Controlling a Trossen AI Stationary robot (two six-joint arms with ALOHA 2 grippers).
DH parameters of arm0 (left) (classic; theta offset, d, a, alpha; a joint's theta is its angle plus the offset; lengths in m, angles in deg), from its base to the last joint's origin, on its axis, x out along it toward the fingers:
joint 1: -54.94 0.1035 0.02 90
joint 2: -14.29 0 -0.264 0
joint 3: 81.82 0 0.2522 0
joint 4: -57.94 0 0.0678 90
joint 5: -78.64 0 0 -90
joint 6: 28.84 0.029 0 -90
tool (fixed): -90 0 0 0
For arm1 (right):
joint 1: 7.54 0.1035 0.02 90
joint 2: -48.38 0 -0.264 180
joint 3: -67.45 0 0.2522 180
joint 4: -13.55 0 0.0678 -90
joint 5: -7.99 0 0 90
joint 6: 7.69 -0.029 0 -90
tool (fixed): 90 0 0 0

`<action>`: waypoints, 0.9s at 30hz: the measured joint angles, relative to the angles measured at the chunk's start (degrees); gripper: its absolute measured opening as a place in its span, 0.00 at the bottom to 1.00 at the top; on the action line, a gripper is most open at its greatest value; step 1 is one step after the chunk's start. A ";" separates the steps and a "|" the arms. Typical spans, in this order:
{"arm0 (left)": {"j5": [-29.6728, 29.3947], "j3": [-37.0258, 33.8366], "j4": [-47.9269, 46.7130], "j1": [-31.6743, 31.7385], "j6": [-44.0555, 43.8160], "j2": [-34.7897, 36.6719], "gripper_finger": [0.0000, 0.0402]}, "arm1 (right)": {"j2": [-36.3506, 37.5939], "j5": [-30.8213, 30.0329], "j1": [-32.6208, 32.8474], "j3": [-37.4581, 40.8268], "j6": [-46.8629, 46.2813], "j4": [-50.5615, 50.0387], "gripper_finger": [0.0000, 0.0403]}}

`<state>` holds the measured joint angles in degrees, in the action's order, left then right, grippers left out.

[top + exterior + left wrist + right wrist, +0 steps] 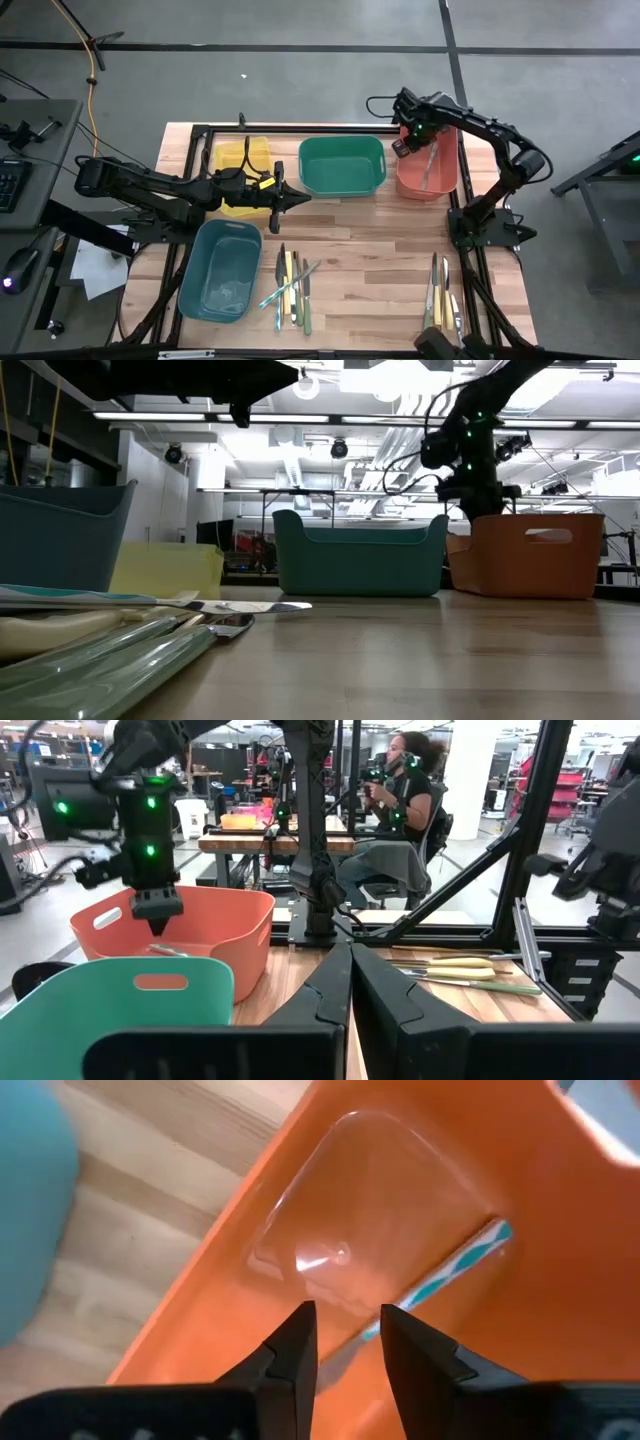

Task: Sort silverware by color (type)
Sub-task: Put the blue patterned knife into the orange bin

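My right gripper (348, 1342) hangs open, pointing down, over the red bin (428, 170) at the table's far right. Below its fingertips a utensil with a light-blue striped handle (455, 1272) lies slanted on the bin's floor; the fingers stand apart from it. Several utensils lie in a loose pile (292, 288) near the front middle, and more lie side by side (443, 295) at the front right. My left gripper (296, 198) is shut and level above the table, between the yellow bin (243, 160) and the green bin (342, 165).
A teal bin (220, 270) stands at the front left, beside the pile. A black frame (470, 225) and the right arm's base stand right of the red bin. A person (400, 790) sits in the room beyond the table. Bare wood (370, 260) lies between the two groups of utensils.
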<state>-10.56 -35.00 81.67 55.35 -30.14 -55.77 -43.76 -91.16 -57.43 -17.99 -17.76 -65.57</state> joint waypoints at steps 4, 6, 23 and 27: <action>-0.01 0.00 0.00 0.00 0.04 0.00 0.01 | 0.41 0.98 0.59 -7.39 1.12 -6.28 0.24; -0.02 0.00 0.00 0.00 0.04 0.00 0.01 | 1.40 1.03 1.72 -11.27 1.11 -9.06 0.24; -0.02 0.00 -0.37 0.00 0.00 0.00 0.01 | 24.11 12.12 44.32 -3.98 -27.09 -14.40 0.24; -0.02 0.00 -0.38 0.00 0.00 0.00 0.01 | 26.36 14.59 59.02 2.68 -42.71 -13.72 0.24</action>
<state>-10.58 -35.00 81.29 55.35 -30.14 -55.77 -17.40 -76.57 1.59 -15.31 -60.47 -79.29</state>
